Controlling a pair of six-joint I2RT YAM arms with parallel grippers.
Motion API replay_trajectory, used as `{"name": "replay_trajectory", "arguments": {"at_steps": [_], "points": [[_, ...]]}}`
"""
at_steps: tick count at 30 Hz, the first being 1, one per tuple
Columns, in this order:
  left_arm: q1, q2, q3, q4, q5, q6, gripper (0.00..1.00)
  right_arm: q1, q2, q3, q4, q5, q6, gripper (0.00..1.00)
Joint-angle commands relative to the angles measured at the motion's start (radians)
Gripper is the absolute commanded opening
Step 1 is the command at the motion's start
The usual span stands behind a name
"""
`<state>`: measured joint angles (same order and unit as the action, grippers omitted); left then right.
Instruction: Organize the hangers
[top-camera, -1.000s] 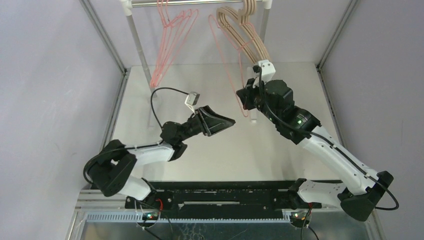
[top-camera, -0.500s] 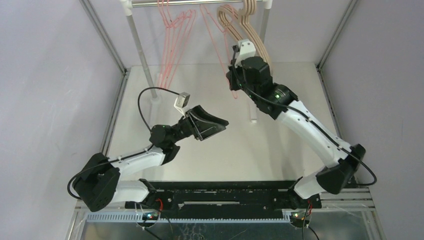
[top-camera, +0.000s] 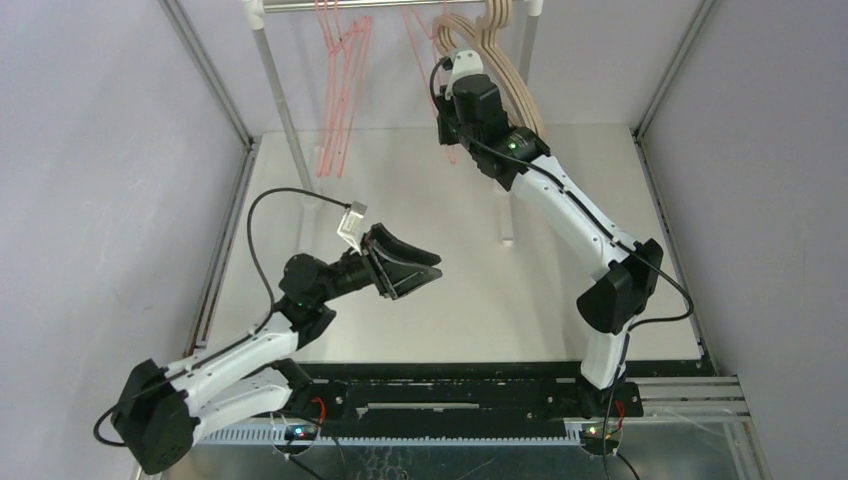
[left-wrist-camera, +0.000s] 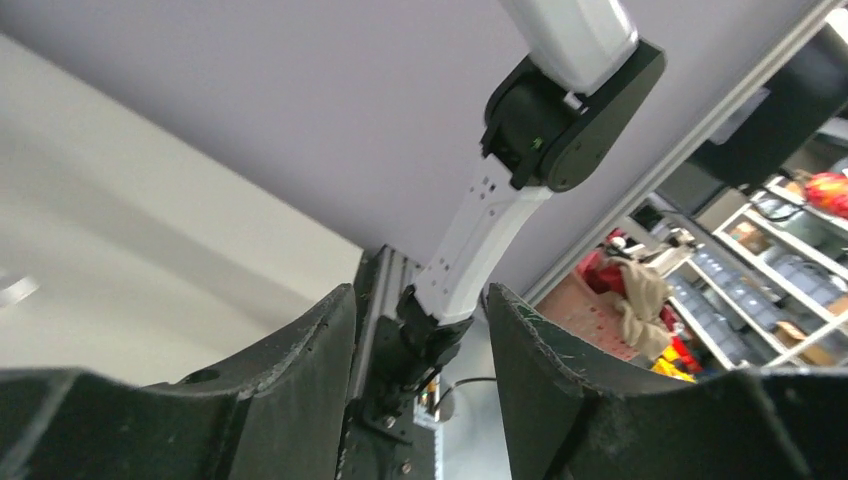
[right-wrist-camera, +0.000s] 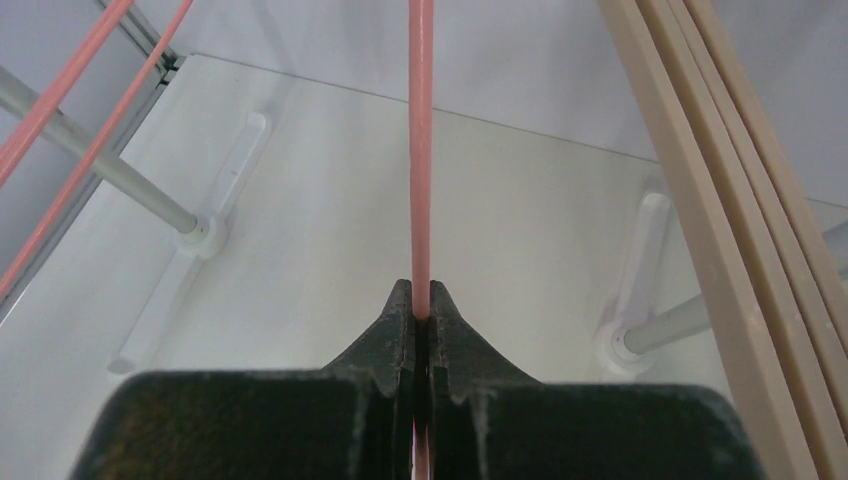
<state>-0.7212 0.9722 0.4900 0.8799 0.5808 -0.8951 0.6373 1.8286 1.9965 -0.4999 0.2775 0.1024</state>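
Observation:
Several thin pink wire hangers (top-camera: 338, 90) hang from the silver rail (top-camera: 380, 5) at the back left. Thick beige hangers (top-camera: 505, 70) hang further right on the same rail. My right gripper (right-wrist-camera: 421, 300) is shut on the wire of one pink hanger (right-wrist-camera: 420, 150), which runs straight up from between its jaws; the beige hangers (right-wrist-camera: 720, 190) hang just to its right. In the top view the right gripper (top-camera: 447, 135) sits high, close under the rail. My left gripper (top-camera: 425, 268) hovers over the table's middle, open and empty, its fingers (left-wrist-camera: 300, 370) apart.
The rail stands on two grey posts with white feet (top-camera: 508, 225) on the white table (top-camera: 420, 300). The left post (top-camera: 283, 110) rises at the back left. Purple walls and metal frame bars (top-camera: 205, 70) close in both sides.
My right arm has reached back-left toward the rail, carrying the pink hanger away from the beige ones. The left arm drew back toward the near left, its gripper still open.

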Motion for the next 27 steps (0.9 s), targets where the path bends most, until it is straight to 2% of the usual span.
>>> {"name": "replay_trajectory", "arguments": {"at_steps": [1, 3, 12, 13, 14, 15, 17, 20, 21, 25, 27], "points": [[0.005, -0.077, 0.025, -0.299, -0.057, 0.217, 0.57, -0.024, 0.017, 0.086, 0.005, -0.022, 0.009, 0.0], [0.005, -0.082, 0.032, -0.36, -0.07, 0.273, 0.57, -0.028, 0.037, 0.096, -0.007, -0.033, 0.016, 0.0], [0.005, -0.113, 0.018, -0.461, -0.151, 0.338, 0.58, -0.042, 0.094, 0.077, -0.053, -0.058, 0.046, 0.0], [0.005, -0.114, 0.017, -0.47, -0.157, 0.346, 0.59, -0.041, 0.09, 0.06, -0.052, -0.051, 0.052, 0.03], [0.005, -0.115, 0.015, -0.473, -0.162, 0.352, 0.6, -0.04, 0.082, 0.04, -0.049, -0.035, 0.061, 0.14], [0.005, -0.114, 0.015, -0.482, -0.17, 0.36, 0.65, -0.037, 0.07, 0.015, -0.046, -0.016, 0.075, 0.32], [0.005, -0.11, 0.022, -0.513, -0.194, 0.384, 0.68, -0.034, 0.031, -0.044, -0.028, 0.023, 0.086, 0.55], [0.005, -0.098, 0.029, -0.546, -0.229, 0.415, 0.73, -0.03, -0.069, -0.18, 0.052, 0.02, 0.089, 0.96], [0.005, -0.096, 0.03, -0.556, -0.24, 0.426, 0.78, -0.029, -0.098, -0.223, 0.068, 0.016, 0.088, 0.99], [0.005, -0.086, 0.036, -0.607, -0.304, 0.466, 0.98, -0.024, -0.193, -0.308, 0.063, 0.012, 0.084, 1.0], [0.005, -0.087, 0.031, -0.627, -0.338, 0.486, 0.99, -0.013, -0.25, -0.377, 0.077, 0.015, 0.077, 1.0]]}}
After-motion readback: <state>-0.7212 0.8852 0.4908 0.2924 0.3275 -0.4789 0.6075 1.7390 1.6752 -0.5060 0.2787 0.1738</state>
